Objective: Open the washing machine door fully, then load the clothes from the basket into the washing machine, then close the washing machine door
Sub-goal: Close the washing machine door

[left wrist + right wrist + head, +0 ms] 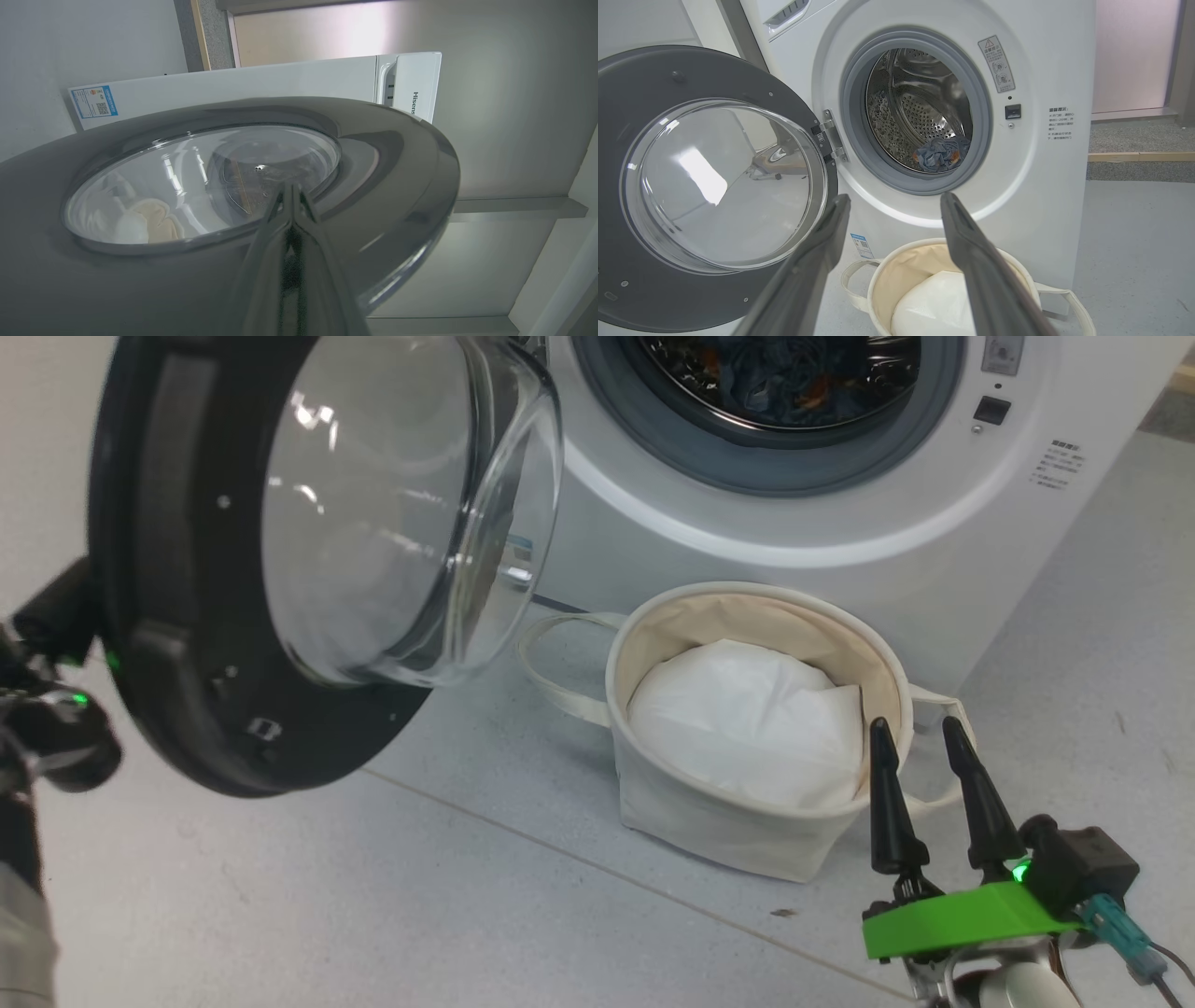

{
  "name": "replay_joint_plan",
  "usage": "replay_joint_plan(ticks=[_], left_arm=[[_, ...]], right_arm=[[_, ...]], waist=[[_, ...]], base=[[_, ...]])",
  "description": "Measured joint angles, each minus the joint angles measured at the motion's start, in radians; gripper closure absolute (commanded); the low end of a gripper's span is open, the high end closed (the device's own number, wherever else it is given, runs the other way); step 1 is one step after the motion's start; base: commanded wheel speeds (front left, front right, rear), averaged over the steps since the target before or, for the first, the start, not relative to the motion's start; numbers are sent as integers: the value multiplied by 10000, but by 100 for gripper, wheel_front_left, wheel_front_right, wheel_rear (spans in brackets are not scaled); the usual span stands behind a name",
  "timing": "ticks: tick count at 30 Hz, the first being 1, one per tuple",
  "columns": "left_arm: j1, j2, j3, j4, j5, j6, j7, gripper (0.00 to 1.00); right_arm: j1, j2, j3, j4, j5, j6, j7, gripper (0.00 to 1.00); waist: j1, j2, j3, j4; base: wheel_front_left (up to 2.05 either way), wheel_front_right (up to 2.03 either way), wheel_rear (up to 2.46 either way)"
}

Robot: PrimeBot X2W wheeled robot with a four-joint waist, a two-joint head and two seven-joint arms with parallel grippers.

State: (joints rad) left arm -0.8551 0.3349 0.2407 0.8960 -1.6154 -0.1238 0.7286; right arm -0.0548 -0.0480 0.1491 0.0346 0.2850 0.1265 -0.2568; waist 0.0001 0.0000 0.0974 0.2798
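Near right: right gripper [917,726], jaws apart, empty. Just beyond it, the basket [709,821] held only its white liner [747,719]. Left: left gripper [290,196], fingers pressed together, at the outer face of the washing machine door [159,569]; contact unclear. Far: clothes [784,378] lay inside the washing machine [840,523]. Loading looked done, closing in hand. Next: push the door rightward until it latches.

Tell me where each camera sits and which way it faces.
Head view: on the head, looking down at the basket and open door; right gripper lower right, left arm far left.
Left wrist view: on the left wrist, facing the door's outer side; shut left gripper.
Right wrist view: on the right wrist, facing the washing machine and clothes inside; open fingers.
Shared: head and right wrist both show the basket.
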Motion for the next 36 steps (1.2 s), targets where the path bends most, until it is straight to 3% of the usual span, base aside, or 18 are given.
replay_joint_plan(ticks=[7, 9, 16, 23, 31, 36], left_arm=[[650, -913, -479, -1212, 2, 0, 477, 100], [1059, -1509, -819, -1923, 2, 0, 665, 100], [1781, -2694, -1565, -3243, -104, 6, 966, 100], [2138, -3060, -2119, -3672, -1041, 13, 813, 100], [2178, -3012, -3996, -3450, -2658, 2, -238, 100], [1888, -3057, -4698, -3016, -2888, 2, -813, 100]], right_arm=[[-6, 0, -71, 10, 73, 0, 0, 0], [-7, 0, -115, 8, 73, 0, 0, 0], [-11, 2, -194, -88, 75, 0, 0, 0], [-22, 2, -180, -123, 82, 0, 0, 0], [-36, 2, -222, -2, 90, 0, 0, 0], [-173, 2, -368, -2, 217, 0, 0, 0]], waist=[[0, 0, 18, 23], [0, 0, 13, 16], [0, 0, 13, -112], [0, 0, -20, -438], [0, 0, 45, -1240], [0, 0, 168, -1889]], base=[[0, 0, 0], [0, 0, 0], [0, 0, 0], [0, 0, 0], [0, 0, 0], [0, 0, 0]])
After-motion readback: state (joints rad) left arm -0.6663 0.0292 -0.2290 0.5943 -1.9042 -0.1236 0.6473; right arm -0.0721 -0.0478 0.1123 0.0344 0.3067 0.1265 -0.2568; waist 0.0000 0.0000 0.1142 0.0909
